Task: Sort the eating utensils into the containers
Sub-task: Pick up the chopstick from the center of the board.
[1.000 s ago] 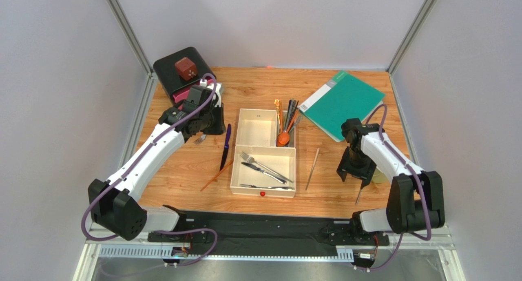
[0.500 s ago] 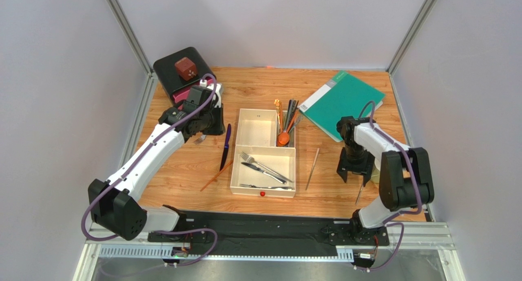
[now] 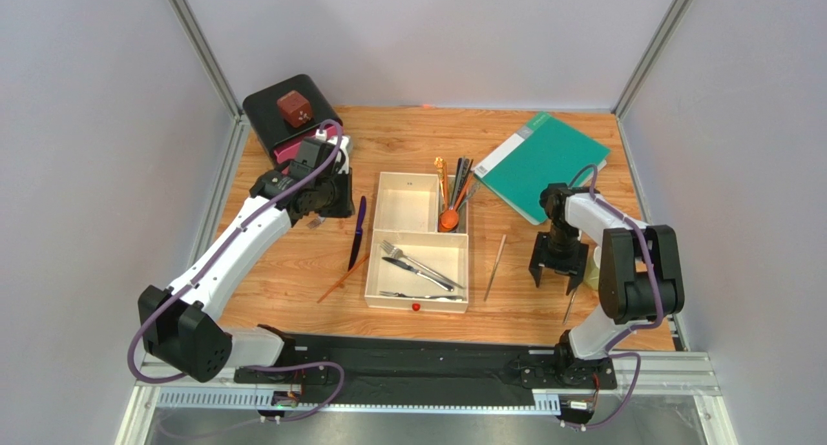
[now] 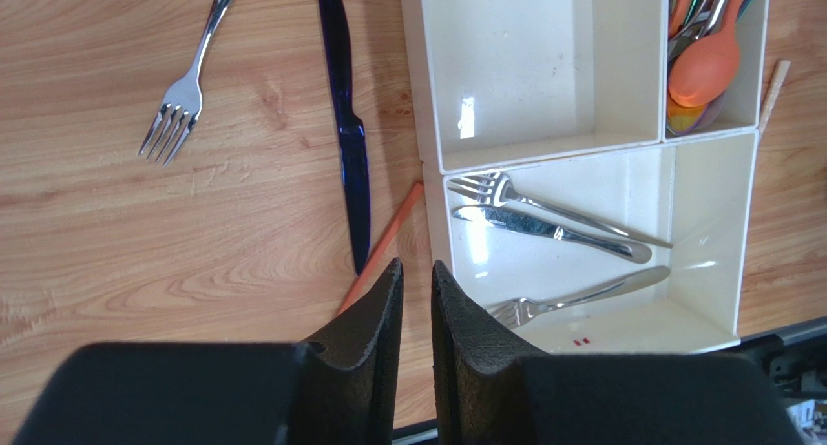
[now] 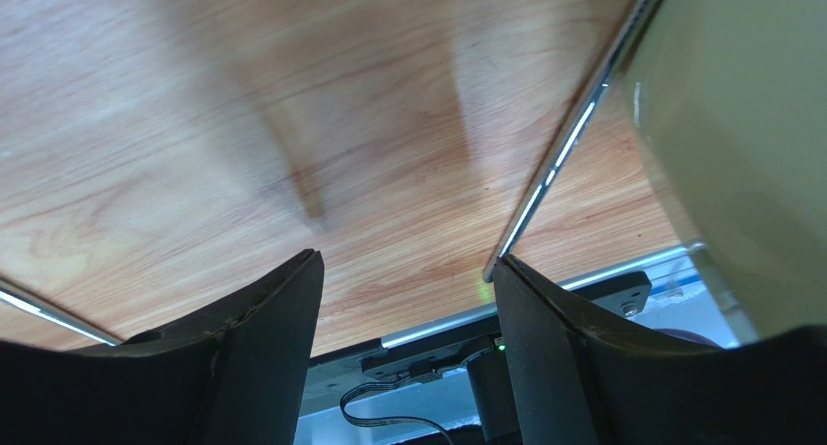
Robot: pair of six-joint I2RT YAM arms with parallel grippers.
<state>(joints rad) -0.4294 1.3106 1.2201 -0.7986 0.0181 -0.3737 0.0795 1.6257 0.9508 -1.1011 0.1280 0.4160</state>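
Observation:
The cream tray (image 3: 417, 303) sits mid-table. Its large near compartment (image 4: 679, 222) holds silver forks and a knife (image 4: 553, 230). One small compartment (image 4: 510, 67) is empty; the other holds an orange spoon (image 4: 704, 72) and several utensils. A silver fork (image 4: 184, 87), a blue-purple knife (image 4: 347, 125) and an orange chopstick (image 4: 383, 246) lie left of the tray. My left gripper (image 4: 415, 266) is shut and empty, above them (image 3: 325, 198). My right gripper (image 3: 555, 275) is open and empty, low over the table. A slim silver utensil (image 5: 558, 169) lies by its right finger. A silver chopstick (image 3: 495, 267) lies right of the tray.
A pale yellow cup (image 5: 747, 145) stands close on the right of my right gripper. A green folder (image 3: 544, 164) lies at the back right. A black box (image 3: 267, 111) with pink drawers and a brown cube (image 3: 293, 107) on top stands at the back left.
The right arm has folded in; its gripper has moved down closer to the table. The left arm has not moved.

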